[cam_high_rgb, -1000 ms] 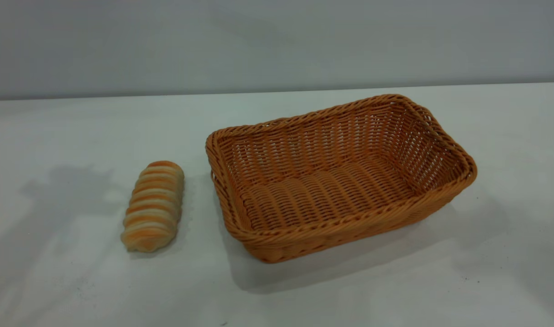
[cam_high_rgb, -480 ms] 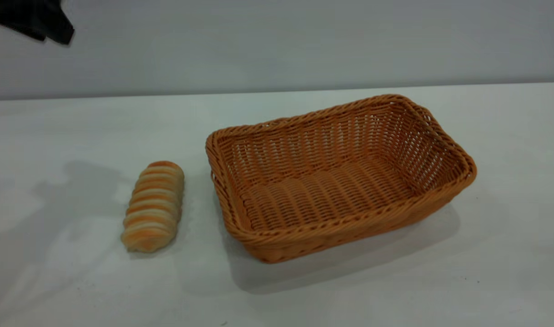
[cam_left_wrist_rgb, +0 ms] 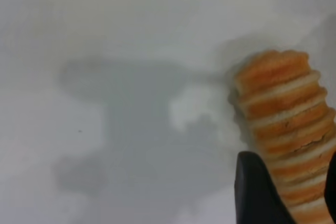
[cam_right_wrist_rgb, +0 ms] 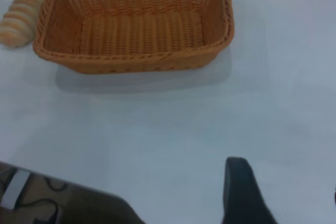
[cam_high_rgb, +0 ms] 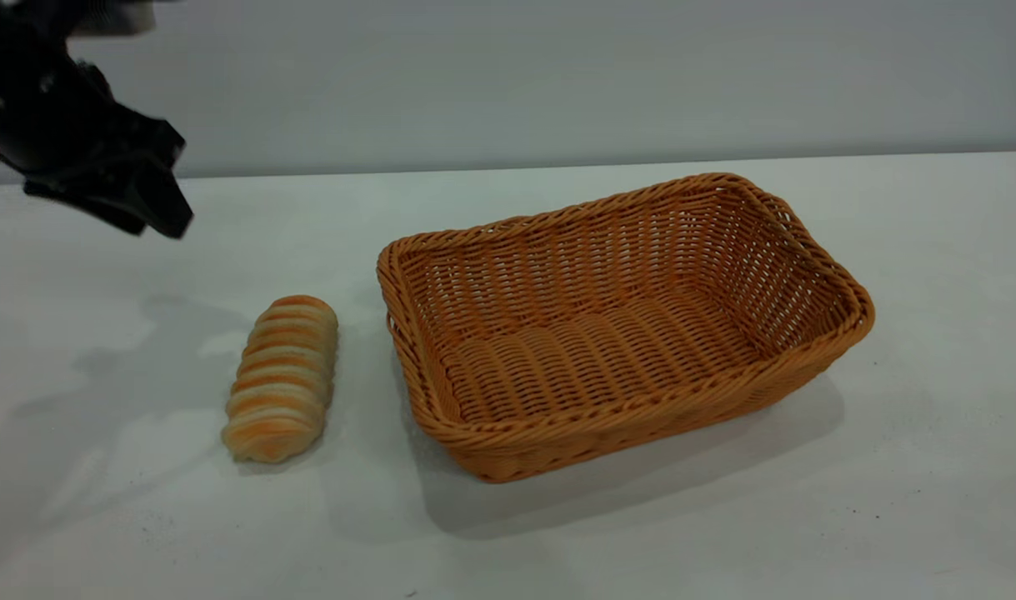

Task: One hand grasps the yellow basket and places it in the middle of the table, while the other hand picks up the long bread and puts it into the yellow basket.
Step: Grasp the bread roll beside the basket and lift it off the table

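Yellow basket (cam_high_rgb: 624, 325): stands upright on the tabletop (cam_high_rgb: 933, 467), roughly central and a little toward the right-arm side. Nothing lies inside it and no gripper touches it. It looks close to its middle place already, though whether it needs shifting is a judgement call.

Long bread (cam_high_rgb: 281, 377): lies flat on the tabletop just beside the basket's left end, apart from it and ungrasped.

Left gripper (cam_high_rgb: 153, 200): hangs in the air above and behind the bread, well apart from it. Its wrist view shows one dark fingertip (cam_left_wrist_rgb: 257, 192) over the bread (cam_left_wrist_rgb: 283, 129) and a second at the frame's edge, so the jaws appear spread and hold nothing.

Right gripper (cam_right_wrist_rgb: 283, 203): hangs over bare tabletop, well apart from the basket (cam_right_wrist_rgb: 134, 22); only fingertips show and nothing is held. It is partly open.

Progress: neither grasp has been made. Bread pick-up and drop into the basket both remain.
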